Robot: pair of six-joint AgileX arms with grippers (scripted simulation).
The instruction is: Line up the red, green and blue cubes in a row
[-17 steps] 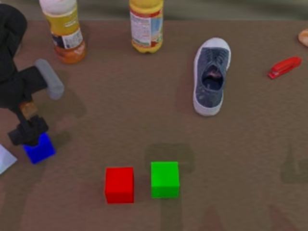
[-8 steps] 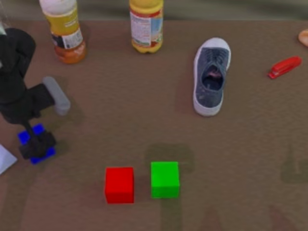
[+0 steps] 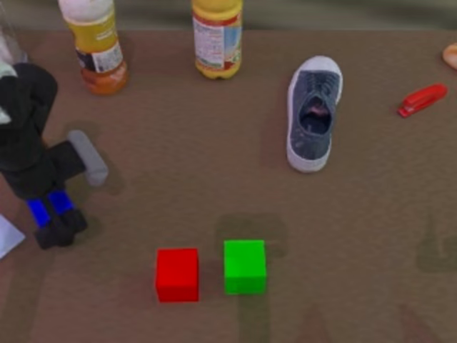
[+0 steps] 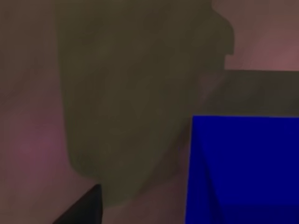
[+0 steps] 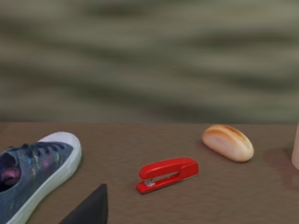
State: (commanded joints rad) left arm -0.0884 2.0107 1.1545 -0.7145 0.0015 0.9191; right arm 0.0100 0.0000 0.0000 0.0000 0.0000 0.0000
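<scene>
The red cube (image 3: 177, 274) and the green cube (image 3: 245, 266) sit side by side near the table's front, a small gap between them. The blue cube (image 3: 48, 206) lies at the far left, mostly covered by my left gripper (image 3: 61, 227), which stands over it, open. In the left wrist view the blue cube (image 4: 245, 168) fills one side, with table showing between it and one dark fingertip (image 4: 88, 207). My right gripper (image 5: 154, 220) is outside the top view; its wrist view shows one fingertip (image 5: 93, 207) with nothing held.
Two yellow-orange bottles (image 3: 95, 44) (image 3: 217, 37) stand at the back left. A grey shoe (image 3: 313, 113) lies right of centre, with a red stapler (image 3: 421, 99) and a bread roll (image 5: 228, 142) at the far right. A white sheet corner (image 3: 7, 236) pokes in at the left edge.
My left gripper has come down over the blue cube and now hides most of it. The red and green cubes have not moved.
</scene>
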